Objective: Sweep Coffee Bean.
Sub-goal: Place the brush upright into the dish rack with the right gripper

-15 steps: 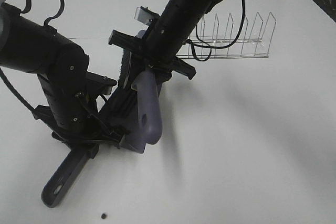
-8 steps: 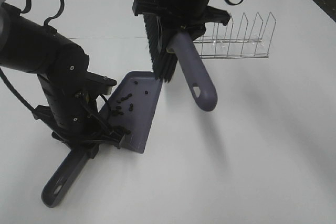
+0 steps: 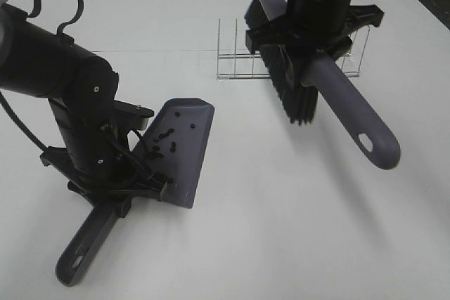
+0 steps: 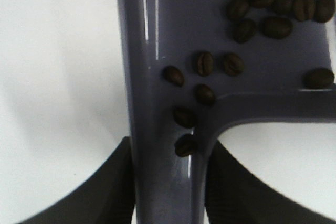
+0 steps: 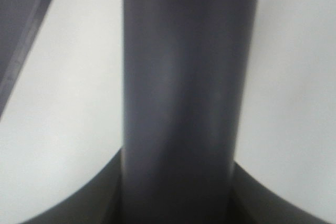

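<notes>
The grey-purple dustpan [image 3: 184,147] rests tilted on the white table at the left, with several dark coffee beans [image 3: 167,140] in its tray. My left gripper [image 3: 116,191] is shut on the dustpan's handle [image 3: 83,247]. In the left wrist view the dustpan [image 4: 157,66] fills the frame, with several beans [image 4: 204,63] near the neck. My right gripper [image 3: 309,47] is shut on the brush handle [image 3: 351,114] and holds the brush up at the right, black bristles [image 3: 287,79] hanging clear of the table. The right wrist view shows the handle [image 5: 181,93] close up.
A clear wire dish rack [image 3: 242,57] stands at the back behind the brush. The white table [image 3: 281,230] stretches in front and to the right of the dustpan.
My right gripper has carried the brush up off the dustpan and to the right, uncovering the beans in the tray. The left arm and dustpan have barely moved.
</notes>
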You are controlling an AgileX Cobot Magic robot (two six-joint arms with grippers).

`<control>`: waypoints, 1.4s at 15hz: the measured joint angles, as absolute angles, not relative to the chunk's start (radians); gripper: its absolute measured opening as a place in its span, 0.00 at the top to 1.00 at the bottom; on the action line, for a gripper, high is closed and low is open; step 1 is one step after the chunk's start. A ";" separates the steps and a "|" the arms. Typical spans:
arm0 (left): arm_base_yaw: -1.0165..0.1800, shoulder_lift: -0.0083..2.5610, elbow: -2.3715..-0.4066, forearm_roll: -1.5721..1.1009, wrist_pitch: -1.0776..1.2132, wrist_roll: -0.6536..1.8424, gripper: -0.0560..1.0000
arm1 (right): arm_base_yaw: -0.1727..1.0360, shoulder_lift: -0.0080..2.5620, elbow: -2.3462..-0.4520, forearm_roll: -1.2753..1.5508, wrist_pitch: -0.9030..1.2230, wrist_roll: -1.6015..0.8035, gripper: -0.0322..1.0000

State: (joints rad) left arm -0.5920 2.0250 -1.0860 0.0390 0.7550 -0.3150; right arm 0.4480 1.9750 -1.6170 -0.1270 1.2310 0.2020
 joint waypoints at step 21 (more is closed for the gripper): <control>-0.592 2.025 -1.086 -0.015 0.753 -0.336 0.65 | 0.288 2.285 -1.742 -0.131 1.226 0.133 0.71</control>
State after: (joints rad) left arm -0.5920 2.0250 -1.0860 -0.0150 0.7530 -0.3360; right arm 0.2880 2.2850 -1.7420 -0.1310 1.2260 0.1330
